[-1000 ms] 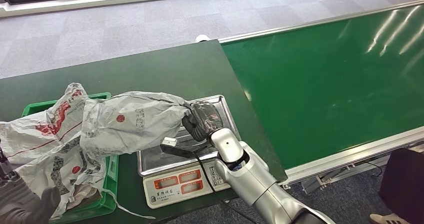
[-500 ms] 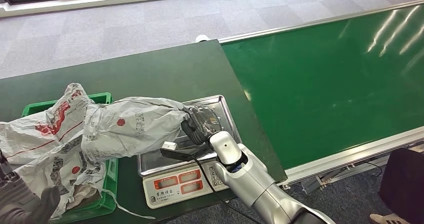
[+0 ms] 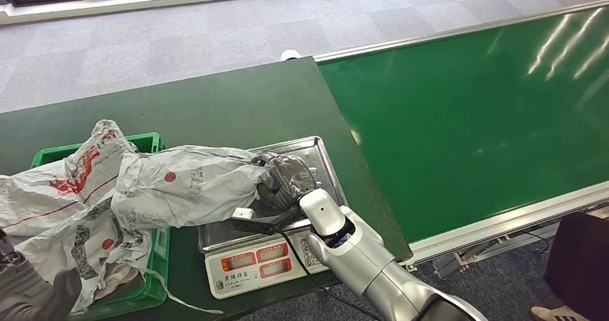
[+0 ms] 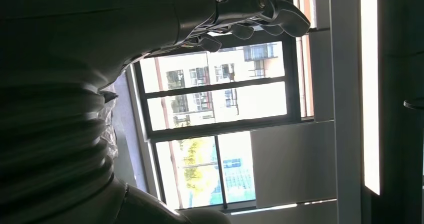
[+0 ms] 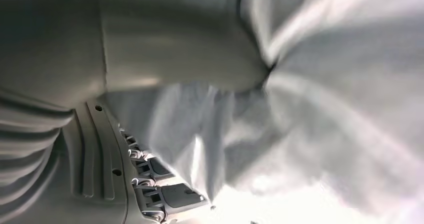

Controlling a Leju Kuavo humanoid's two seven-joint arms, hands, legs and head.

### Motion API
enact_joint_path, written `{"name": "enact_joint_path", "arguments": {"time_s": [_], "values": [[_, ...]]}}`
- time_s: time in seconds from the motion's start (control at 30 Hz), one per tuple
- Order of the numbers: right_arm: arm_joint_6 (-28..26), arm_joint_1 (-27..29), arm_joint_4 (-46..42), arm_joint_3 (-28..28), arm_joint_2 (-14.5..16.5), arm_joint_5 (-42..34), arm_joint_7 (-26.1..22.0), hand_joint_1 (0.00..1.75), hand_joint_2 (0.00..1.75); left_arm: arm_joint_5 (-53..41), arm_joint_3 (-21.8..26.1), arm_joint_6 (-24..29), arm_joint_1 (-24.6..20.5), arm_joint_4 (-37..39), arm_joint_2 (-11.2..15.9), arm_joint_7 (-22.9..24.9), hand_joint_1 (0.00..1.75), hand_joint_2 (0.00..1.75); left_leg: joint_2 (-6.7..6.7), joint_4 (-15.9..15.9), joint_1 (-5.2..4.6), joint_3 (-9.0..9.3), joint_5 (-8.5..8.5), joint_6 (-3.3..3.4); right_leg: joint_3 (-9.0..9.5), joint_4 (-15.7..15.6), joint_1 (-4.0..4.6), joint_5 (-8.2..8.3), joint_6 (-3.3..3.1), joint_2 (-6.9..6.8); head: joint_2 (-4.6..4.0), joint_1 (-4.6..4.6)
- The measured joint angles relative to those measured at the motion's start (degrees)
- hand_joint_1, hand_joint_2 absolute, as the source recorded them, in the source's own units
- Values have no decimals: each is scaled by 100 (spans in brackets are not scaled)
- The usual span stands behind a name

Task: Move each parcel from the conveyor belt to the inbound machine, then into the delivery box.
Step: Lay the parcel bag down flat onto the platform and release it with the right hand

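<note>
the right hand (image 3: pixel 286 179) grips one end of a grey plastic parcel (image 3: pixel 188 184) over the steel pan of the scale (image 3: pixel 324 164). the parcel stretches away from the hand toward the green box (image 3: pixel 154 245), its far end resting on the other parcels (image 3: pixel 61 192) heaped there. the right wrist view shows the thumb (image 5: pixel 180 48) pressed into the crumpled bag. the left hand (image 4: pixel 250 13) is empty, its fingers loosely curled and apart, in front of a window (image 4: pixel 220 129). the green conveyor belt (image 3: pixel 474 120) lies beside the table (image 3: pixel 215 105).
</note>
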Motion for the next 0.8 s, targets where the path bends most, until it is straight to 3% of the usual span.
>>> {"name": "enact_joint_path", "arguments": {"time_s": [0.6, 0.8], "values": [[-28, -118, 94, 125, -107, -337, -16, 0, 175, 3, -190, 172, 40, 0, 96, 0, 0, 175, 0, 0, 0, 0, 0, 0, 0, 0, 0, 0, 0, 0, 0, 1], [-635, -159, -74, 140, -113, -843, -315, 0, 175, -55, -254, 462, 39, 15, 156, 0, 0, 175, 1, 0, 0, 1, 0, 0, -1, 0, 0, 0, 0, 1, 0, 1]]}}
